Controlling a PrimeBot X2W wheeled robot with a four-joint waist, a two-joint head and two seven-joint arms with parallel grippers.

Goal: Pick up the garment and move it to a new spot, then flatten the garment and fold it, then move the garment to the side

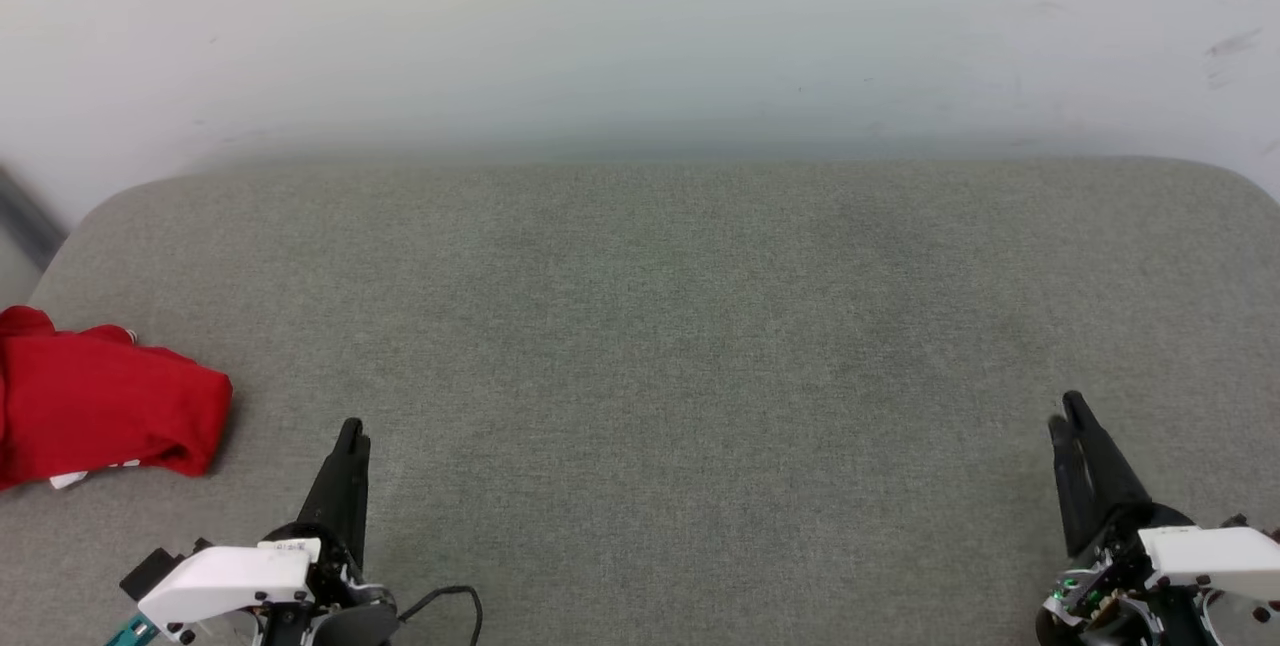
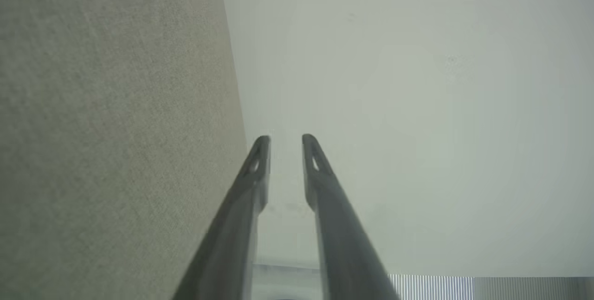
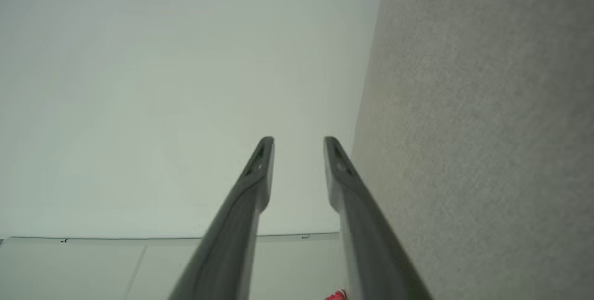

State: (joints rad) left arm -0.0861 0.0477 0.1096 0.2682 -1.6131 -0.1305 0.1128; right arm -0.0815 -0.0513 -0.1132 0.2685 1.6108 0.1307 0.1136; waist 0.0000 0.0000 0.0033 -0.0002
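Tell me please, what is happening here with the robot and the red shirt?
Nothing is being handled right now. The red garment lies in a compact bundle at the far left of the grey padded surface. The left hand and right hand rest near the front edge, both empty with fingers slightly apart, neither touching the garment. It looks set aside.

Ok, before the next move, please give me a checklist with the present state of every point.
1. Left gripper holds nothing, fingers apart: ok.
2. Right gripper holds nothing, fingers apart: ok.
3. Garment lies on the grey surface, apart from both grippers: ok.
4. Whole garment in the head view: not ok, its left part is cut off.
5. Garment folded neatly: cannot tell; it looks bunched.
6. Surface between left gripper and garment free: ok.
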